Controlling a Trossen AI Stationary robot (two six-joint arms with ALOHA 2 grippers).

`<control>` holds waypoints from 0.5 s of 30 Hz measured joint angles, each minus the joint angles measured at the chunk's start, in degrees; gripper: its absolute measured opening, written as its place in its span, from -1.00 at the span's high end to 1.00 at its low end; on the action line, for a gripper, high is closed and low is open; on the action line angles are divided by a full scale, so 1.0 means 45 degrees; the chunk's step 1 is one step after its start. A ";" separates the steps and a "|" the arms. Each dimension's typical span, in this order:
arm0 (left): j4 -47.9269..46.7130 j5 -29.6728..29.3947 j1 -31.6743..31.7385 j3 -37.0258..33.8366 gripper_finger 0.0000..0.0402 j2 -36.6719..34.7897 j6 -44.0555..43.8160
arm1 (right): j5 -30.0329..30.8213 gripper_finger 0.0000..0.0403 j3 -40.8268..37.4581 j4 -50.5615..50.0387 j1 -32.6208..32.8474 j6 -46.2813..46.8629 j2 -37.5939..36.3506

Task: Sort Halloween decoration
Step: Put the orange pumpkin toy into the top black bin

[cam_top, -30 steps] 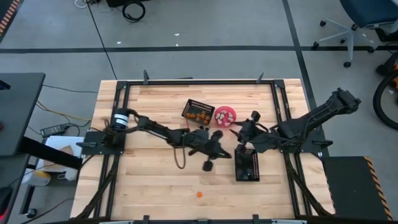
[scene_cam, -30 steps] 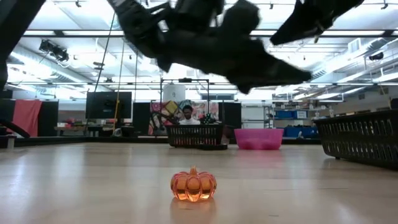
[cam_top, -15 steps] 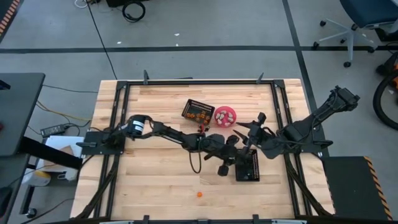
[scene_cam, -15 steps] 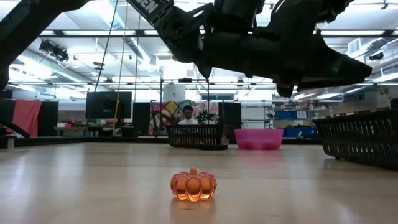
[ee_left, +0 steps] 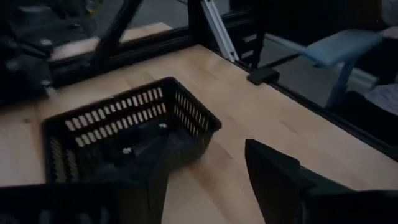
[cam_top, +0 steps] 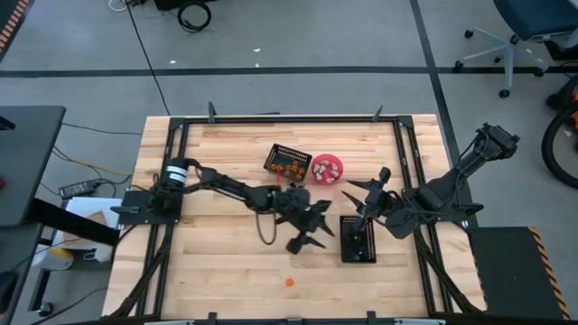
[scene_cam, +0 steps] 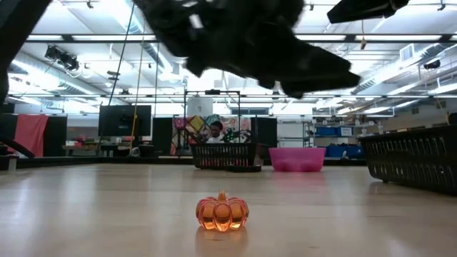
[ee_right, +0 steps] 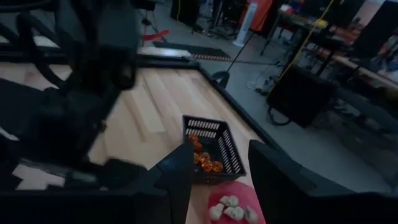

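Baskets [cam_top: 358, 239] flank open left claw [cam_top: 307, 230]; pumpkin [scene_cam: 222, 212] apparently clear.

The dark left arm extends across the table centre; its left gripper [cam_top: 312, 230] has fingers [ee_left: 273, 177] spread apart. The dark right arm reaches inward; its right gripper [cam_top: 366, 200] is likewise spread.

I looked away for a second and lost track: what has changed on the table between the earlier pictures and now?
The left gripper swung out toward the black basket near the right arm, then pulled back toward mid-table, open and empty. The right gripper drifted slightly outward, open above that basket. The orange pumpkin near the front edge, the basket of orange trinkets and the pink bowl stayed put.
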 joint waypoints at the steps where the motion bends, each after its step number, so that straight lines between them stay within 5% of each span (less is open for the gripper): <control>1: 0.0257 -0.0407 -0.0142 -0.0533 0.09 -0.0366 0.0021 | 0.0197 0.22 0.0000 -0.0027 0.0079 0.0004 0.0000; 6: 0.0466 -0.2018 -0.0875 -0.2796 0.16 -0.1533 0.0014 | 0.0377 0.22 0.0000 -0.0152 0.0095 0.0138 0.0000; 15: 0.0976 -0.1896 -0.2179 -0.4507 0.05 -0.1365 0.0101 | 0.0976 0.22 -0.0548 -0.0184 -0.0497 0.0480 0.0000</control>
